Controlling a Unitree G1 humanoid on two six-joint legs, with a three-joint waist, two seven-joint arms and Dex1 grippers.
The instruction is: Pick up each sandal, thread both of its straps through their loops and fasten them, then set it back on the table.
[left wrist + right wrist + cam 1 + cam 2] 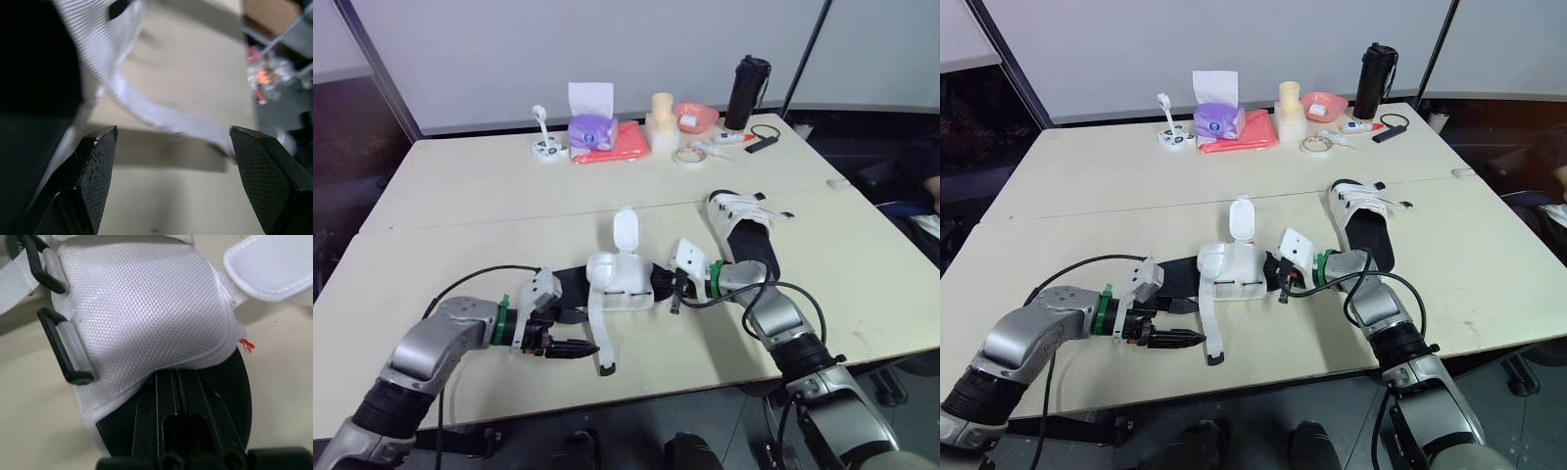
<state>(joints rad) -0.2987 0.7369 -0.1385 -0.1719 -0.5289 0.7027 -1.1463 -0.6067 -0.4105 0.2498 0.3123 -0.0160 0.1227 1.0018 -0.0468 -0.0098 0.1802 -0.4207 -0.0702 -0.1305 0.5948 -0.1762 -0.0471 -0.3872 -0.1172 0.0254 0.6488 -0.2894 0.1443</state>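
A white sandal with a black sole (619, 282) lies on the table near the front, between my two grippers. Both its straps are loose. One strap (625, 231) sticks up toward the far side and the other strap (598, 338) trails toward the front edge. My right gripper (676, 289) is shut on one end of this sandal's sole (234, 382), right below the white upper (146, 308). My left gripper (572, 350) is open beside the trailing strap (146, 105), which crosses just beyond its fingertips. A second sandal (740, 227) rests to the right.
At the table's far side stand a purple tissue box (590, 127), a red cloth (625, 143), a pink bowl (695, 117), a black bottle (747, 92) and a tape roll (687, 157). The table's front edge (636, 392) runs close below my grippers.
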